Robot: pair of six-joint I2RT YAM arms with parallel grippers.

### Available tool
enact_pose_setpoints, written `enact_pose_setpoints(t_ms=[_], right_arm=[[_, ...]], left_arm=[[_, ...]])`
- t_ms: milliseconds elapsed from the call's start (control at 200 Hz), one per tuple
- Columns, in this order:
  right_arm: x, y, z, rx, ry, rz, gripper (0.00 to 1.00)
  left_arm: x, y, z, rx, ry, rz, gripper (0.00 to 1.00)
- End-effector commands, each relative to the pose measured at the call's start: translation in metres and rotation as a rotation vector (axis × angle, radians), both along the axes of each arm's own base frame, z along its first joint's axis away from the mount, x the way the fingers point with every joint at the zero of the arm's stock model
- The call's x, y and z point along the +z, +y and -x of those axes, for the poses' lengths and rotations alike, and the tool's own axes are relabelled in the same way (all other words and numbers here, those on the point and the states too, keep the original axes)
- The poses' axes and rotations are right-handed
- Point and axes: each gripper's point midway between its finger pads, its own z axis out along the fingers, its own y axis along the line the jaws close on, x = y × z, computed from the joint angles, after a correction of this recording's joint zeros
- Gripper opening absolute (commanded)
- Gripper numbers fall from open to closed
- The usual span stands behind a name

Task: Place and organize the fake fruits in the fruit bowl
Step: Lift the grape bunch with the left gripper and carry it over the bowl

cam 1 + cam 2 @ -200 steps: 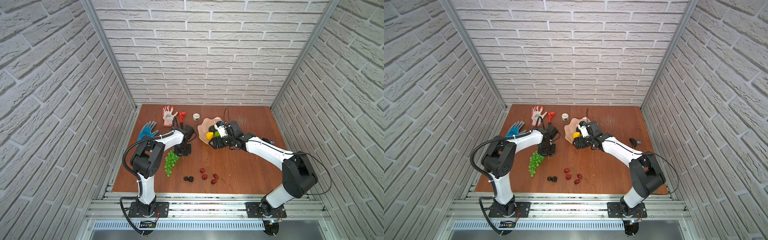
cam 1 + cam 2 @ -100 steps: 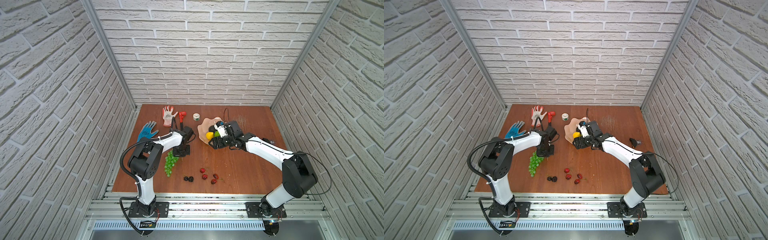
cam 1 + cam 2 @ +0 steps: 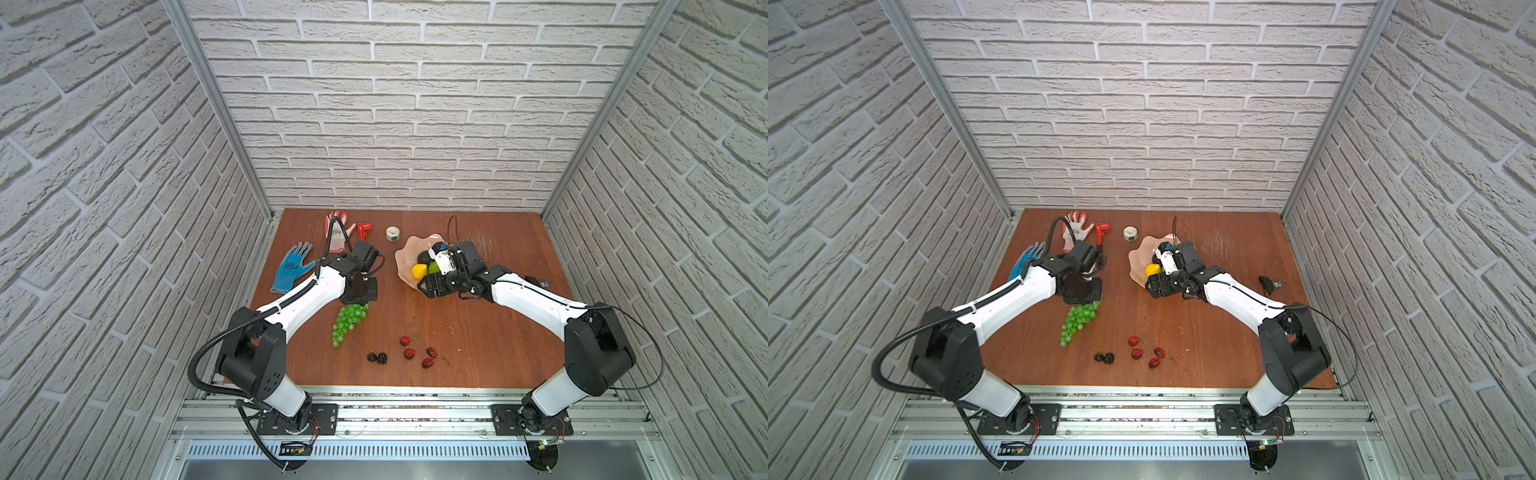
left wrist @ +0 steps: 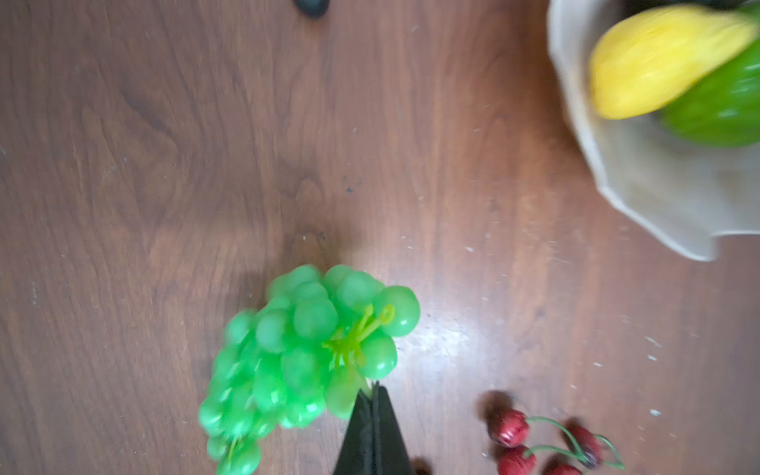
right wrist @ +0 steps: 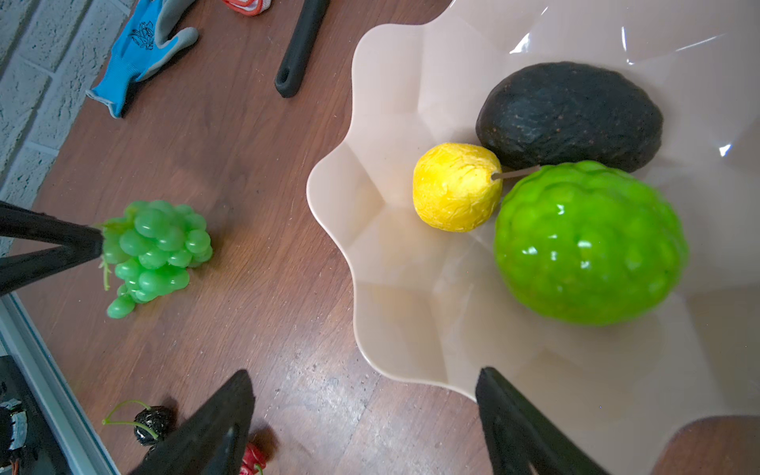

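1. Green grape bunch [image 3: 348, 322] is the piece being worked. In both top views it sits left of centre on the wooden table [image 3: 478, 332], down and left of the fruit bowl [image 3: 409, 253].
2. The left gripper [image 4: 372, 395] has its jaws pinched together on the stem end of the bunch. It looks like only a thin strand is caught, and I can't tell if the grapes are off the wood.
3. The right gripper [image 5: 366, 372] has its jaws wide apart with nothing in them, hanging over the bowl's near rim.
4. The bowl already holds the avocado [image 5: 569, 115], the bumpy green ball [image 5: 588, 242] and the lemon [image 3: 419, 271], all huddled together. The side facing the grapes is bare.
5. My take: lift slowly and straight up, since a dangling bunch swings and a thin stem could slip. Then clear the wavy rim with room to spare, lower onto that bare patch and only then let go. Mind the other arm by the rim.
6. The blackberries [image 3: 377, 358] and red berries [image 3: 415, 353] wait at the table's lower centre.
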Motion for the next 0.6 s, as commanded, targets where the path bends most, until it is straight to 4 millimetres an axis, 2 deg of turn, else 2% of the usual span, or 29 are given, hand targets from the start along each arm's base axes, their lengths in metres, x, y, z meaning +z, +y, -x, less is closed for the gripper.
enact_pose_setpoints(t_ms=[0,260,450,595], right_arm=[[0.029,-0.001,-0.006,-0.014,-0.061,-0.026,0.86],[0.043,-0.008,-0.004,-0.046,-0.084,-0.02,0.86],[0.05,-0.026,-0.006,-0.11,-0.079,-0.029,0.86],[0.052,-0.046,-0.009,-0.17,-0.064,-0.05,0.85]], left_arm=[[0.035,-0.008,-0.007,-0.031,-0.074,0.076,0.0],[0.087,-0.028,-0.019,-0.074,-0.178,0.195,0.0],[0.131,-0.05,-0.045,-0.127,-0.274,0.264,0.0],[0.148,-0.075,-0.067,-0.186,-0.295,0.32,0.0]])
